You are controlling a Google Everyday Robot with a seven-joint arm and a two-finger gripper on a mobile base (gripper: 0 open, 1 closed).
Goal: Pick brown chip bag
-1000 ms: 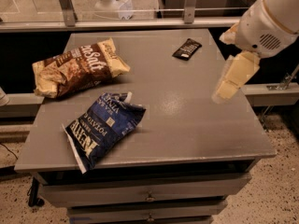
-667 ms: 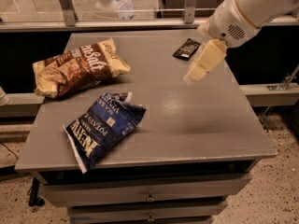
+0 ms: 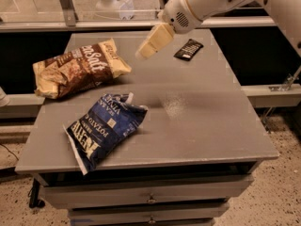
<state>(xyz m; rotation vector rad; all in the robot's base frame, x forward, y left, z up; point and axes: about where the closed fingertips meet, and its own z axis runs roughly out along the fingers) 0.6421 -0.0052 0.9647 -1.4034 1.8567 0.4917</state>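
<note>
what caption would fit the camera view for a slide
Gripper hovers over the grey table near the brown chip bag; a blue chip bag and small black packet lie apart.

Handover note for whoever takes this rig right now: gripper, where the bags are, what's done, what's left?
Gripper: in the air over the far middle of the table, just right of the brown chip bag, not touching it.
Brown chip bag: lying at the far left of the table.
Blue chip bag: front left. Black packet: far side, right of the gripper.
Done: no grasp yet.
Left: reach the brown bag, grip it, lift it.
</note>
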